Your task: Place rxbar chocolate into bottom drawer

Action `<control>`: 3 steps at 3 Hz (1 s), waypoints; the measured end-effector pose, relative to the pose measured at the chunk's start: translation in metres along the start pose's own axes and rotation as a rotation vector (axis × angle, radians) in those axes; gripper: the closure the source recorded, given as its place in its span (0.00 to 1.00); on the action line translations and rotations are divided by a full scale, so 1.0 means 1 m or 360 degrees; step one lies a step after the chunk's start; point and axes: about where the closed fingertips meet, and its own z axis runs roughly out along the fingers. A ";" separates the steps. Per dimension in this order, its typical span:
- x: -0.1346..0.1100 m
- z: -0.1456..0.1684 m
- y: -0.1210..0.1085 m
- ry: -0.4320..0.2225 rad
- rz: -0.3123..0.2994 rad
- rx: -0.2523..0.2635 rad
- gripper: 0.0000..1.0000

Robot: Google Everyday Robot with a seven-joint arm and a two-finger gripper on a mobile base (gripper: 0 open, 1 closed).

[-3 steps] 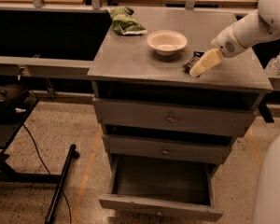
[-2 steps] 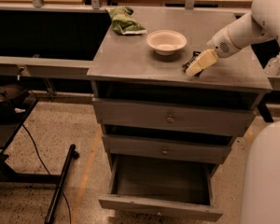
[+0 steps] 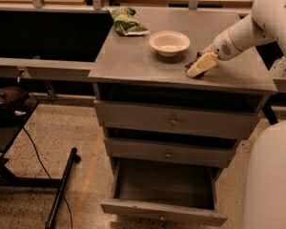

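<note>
The cabinet (image 3: 133, 56) has its bottom drawer (image 3: 162, 213) pulled out. On the top, right of the bowl (image 3: 169, 42), the gripper (image 3: 201, 65) sits low against a dark sliver, probably the bar (image 3: 192, 61). I cannot tell if the gripper holds it.

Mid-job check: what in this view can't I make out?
Camera view only.
Rxbar: just a dark sliver shows at the right front of the cabinet top; the tool over it hides the rest, grip unclear.
Bottom drawer: open, but its rear is hidden under the middle drawer.
Arm: cut off by the right edge.
</note>
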 end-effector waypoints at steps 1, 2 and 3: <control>-0.002 -0.002 0.000 0.0001 0.0000 -0.0001 0.69; -0.004 -0.005 0.000 0.0001 0.0000 -0.0001 0.92; -0.004 -0.005 0.000 0.0001 -0.0001 -0.0001 1.00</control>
